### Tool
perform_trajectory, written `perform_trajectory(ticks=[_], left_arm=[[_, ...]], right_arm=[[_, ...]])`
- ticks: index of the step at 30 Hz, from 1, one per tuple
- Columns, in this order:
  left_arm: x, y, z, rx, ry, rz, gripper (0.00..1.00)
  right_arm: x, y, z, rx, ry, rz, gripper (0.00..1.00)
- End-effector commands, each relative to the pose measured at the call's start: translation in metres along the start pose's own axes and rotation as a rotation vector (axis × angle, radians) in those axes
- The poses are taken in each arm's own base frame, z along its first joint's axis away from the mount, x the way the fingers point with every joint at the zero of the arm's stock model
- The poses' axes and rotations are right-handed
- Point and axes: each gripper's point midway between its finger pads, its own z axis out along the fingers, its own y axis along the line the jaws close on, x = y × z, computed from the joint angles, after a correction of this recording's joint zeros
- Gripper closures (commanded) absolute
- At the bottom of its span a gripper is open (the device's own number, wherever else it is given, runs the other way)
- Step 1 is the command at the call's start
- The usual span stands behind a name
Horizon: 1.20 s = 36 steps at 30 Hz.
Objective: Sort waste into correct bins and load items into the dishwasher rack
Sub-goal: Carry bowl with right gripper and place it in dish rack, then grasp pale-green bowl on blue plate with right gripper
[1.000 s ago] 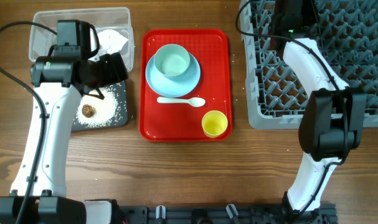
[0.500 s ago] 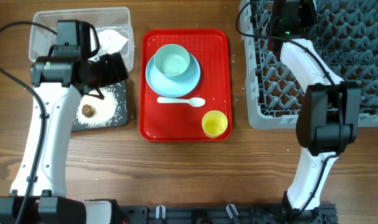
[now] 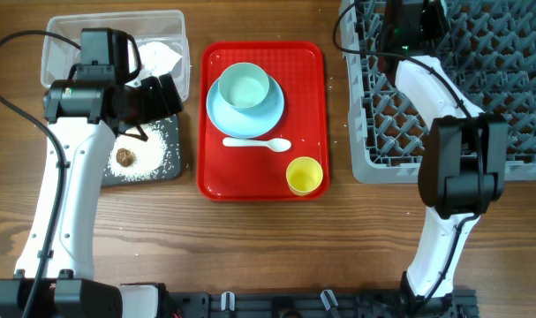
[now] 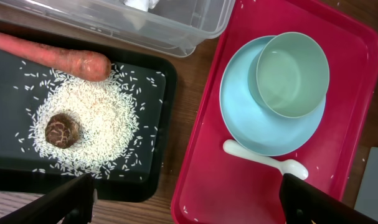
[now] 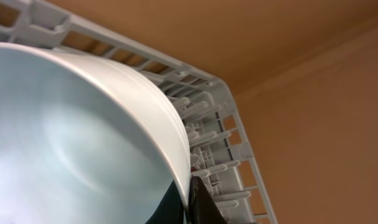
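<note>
Near edge of bench [image 3: 250, 247]: only the arm bases.

On the red tray [image 3: 250, 172], near to far:
- 1 yellow cup [image 3: 305, 175], upright, near right corner
- 1 white spoon [image 3: 257, 144], lying crosswise, just beside the plate's near rim
- 1 pale blue plate [image 3: 216, 119] with 1 bowl [image 3: 245, 87] sitting on its far side

Left of the red tray: 1 black tray [image 4: 154, 168]. It holds a spread of rice [image 4: 95, 124], 1 brown lump [image 4: 61, 129] on the rice, and 1 carrot [image 4: 48, 57] along the far side with its tip touching the rice. The carrot's other end is cut off at the wrist view's left edge. From overhead the arm hides the carrot.

Left end effector [image 4: 189, 199]: jaws wide apart with nothing between them, hovering over the gap between the black tray and red tray.

Behind the black tray: 1 clear tub [image 3: 113, 44] with 1 crumpled napkin [image 3: 160, 58] in its right end, partly covered by the left arm.

Right side: 1 grey rack [image 3: 506, 106], cut off by the frame at the top and right. No dishes show on the pegs in view.

Right end effector [image 5: 187, 198]: clamped on the rim of the second bowl [image 5: 70, 143], at the rack's far left corner. That bowl fills the left half of the right wrist view and is cut off at the left and bottom. From overhead the wrist hides it, so I can't tell whether it rests on the pegs.

Bowls total: 2.
</note>
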Motion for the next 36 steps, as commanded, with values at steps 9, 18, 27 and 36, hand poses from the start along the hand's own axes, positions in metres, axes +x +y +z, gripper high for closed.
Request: perform_trajectory(ticks=[9,18,27,36], left_arm=[[0.000,0.001,0.001,0.004,0.004,-0.002,0.03],[0.000,0.001,0.001,0.004,0.004,-0.002,0.01],[0.000,0.001,0.001,0.004,0.004,-0.002,0.01],[0.000,0.001,0.001,0.004,0.004,-0.002,0.01]], right_arm=[[0.017,0.057,-0.026,-0.131,0.055,-0.196,0.62],[0.012,0.082,-0.051,-0.177,0.044,-0.207,0.00],[0.016,0.082,-0.052,-0.180,0.061,-0.147,0.00],[-0.014,0.048,-0.068,-0.154,-0.007,-0.060,0.00]])
